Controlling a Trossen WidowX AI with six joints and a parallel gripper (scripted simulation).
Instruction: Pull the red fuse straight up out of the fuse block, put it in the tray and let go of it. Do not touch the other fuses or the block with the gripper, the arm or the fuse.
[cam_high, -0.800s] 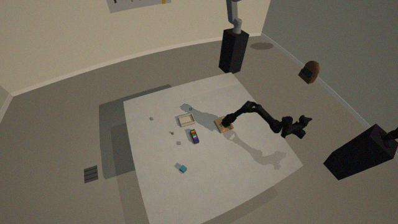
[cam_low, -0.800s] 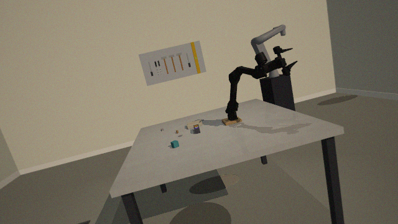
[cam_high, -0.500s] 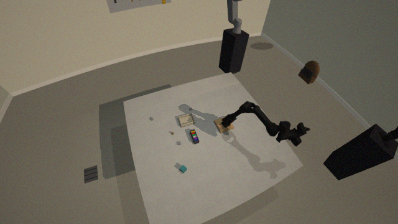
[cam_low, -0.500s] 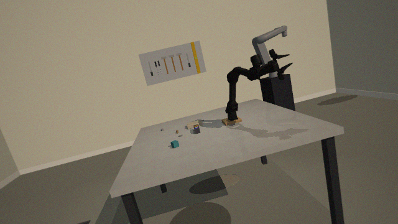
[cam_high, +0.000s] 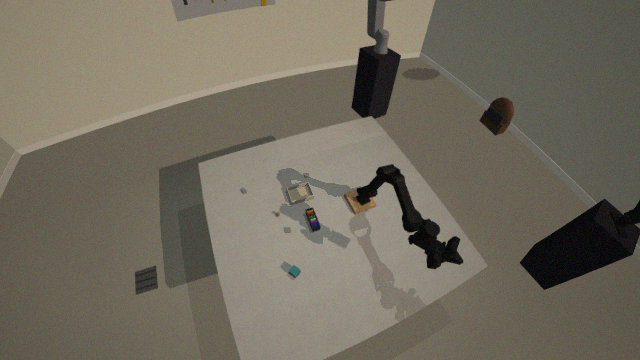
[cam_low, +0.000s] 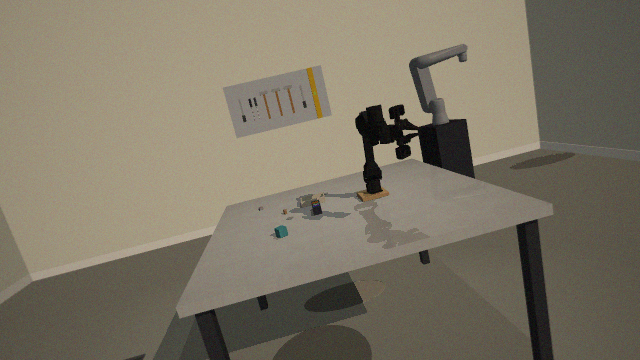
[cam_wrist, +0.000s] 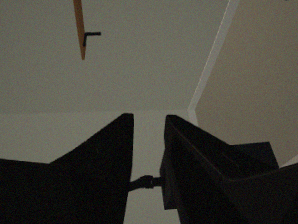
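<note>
The black fuse block (cam_high: 313, 228) (cam_low: 316, 206) stands on the white table, holding coloured fuses in a row. The red fuse (cam_high: 311, 214) sits at the block's far end, too small to make out in detail. The shallow tan tray (cam_high: 300, 192) (cam_low: 309, 198) lies just behind the block. My gripper (cam_high: 446, 254) (cam_low: 406, 131) (cam_wrist: 148, 124) is raised high above the table, far to the right of the block, and points at the wall. Its fingers stand close together with nothing between them.
My arm's base stands on a tan plate (cam_high: 356, 204) (cam_low: 373, 195). A teal cube (cam_high: 294, 271) (cam_low: 281, 231) and small grey cubes (cam_high: 243, 190) (cam_high: 287, 230) lie on the table. A black pedestal with a grey arm (cam_high: 375, 80) (cam_low: 446, 142) stands at the far corner.
</note>
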